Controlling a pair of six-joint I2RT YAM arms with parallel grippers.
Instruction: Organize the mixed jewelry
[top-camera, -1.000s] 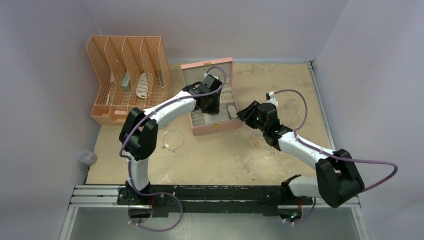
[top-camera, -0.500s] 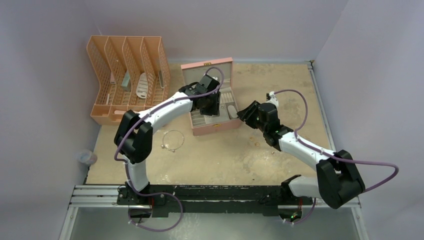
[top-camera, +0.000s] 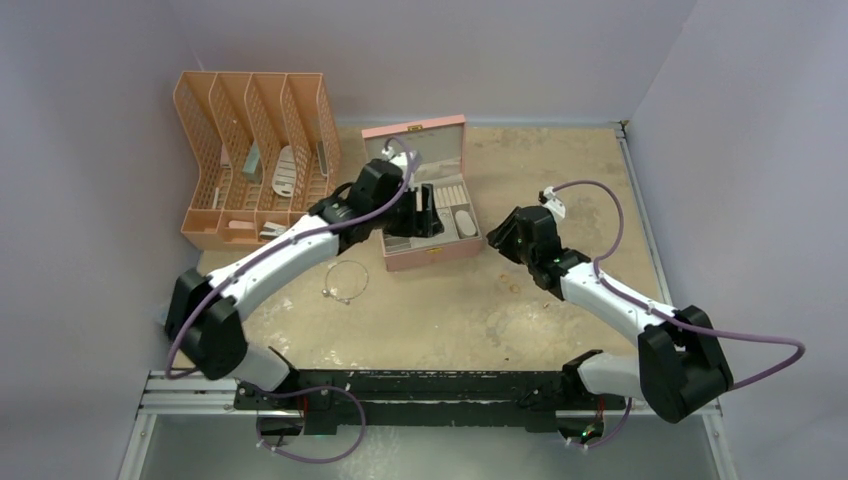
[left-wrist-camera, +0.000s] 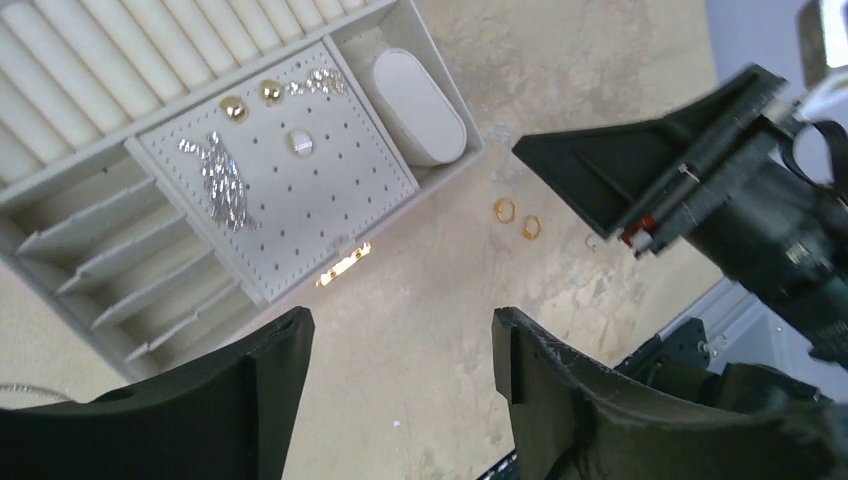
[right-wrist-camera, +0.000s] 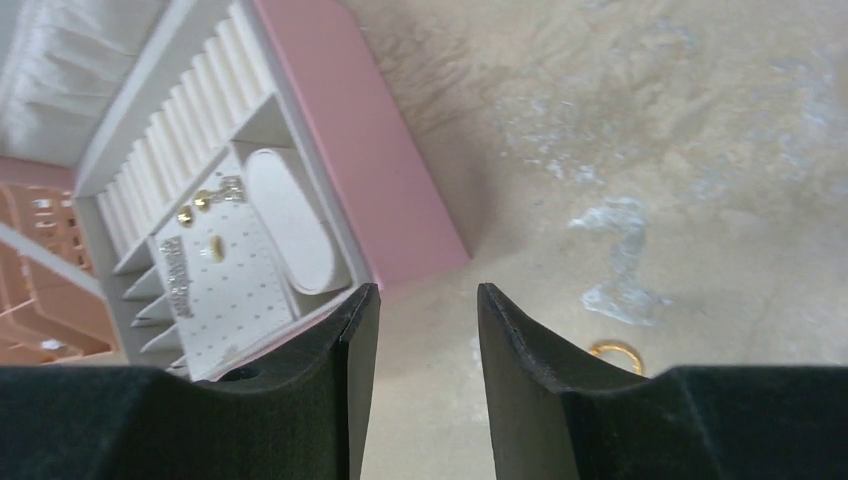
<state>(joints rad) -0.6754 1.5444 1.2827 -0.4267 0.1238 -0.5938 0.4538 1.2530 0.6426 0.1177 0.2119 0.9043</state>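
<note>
The thin silver bangle (top-camera: 346, 281) lies on the table left of the open pink jewelry box (top-camera: 430, 250). In the left wrist view two small gold rings (left-wrist-camera: 505, 209) (left-wrist-camera: 530, 227) lie on the table just right of the box. One gold ring (right-wrist-camera: 615, 353) shows beside my right finger in the right wrist view. Gold studs (left-wrist-camera: 233, 107), a pearl stud (left-wrist-camera: 300, 143) and a sparkly silver earring (left-wrist-camera: 225, 180) sit on the box's dotted pad. My left gripper (top-camera: 425, 212) (left-wrist-camera: 400, 340) is open and empty over the box's front. My right gripper (top-camera: 502, 238) (right-wrist-camera: 425, 300) is open and empty, right of the box.
An orange file organizer (top-camera: 255, 150) stands at the back left. The box lid (top-camera: 415, 140) stands upright behind the tray. A white oval cushion (left-wrist-camera: 418, 93) fills the tray's right compartment. Purple walls close in the table at back and sides.
My left arm's elbow has swung out to the left and its gripper has shifted slightly over the box. My right gripper has drawn a little right and nearer.
</note>
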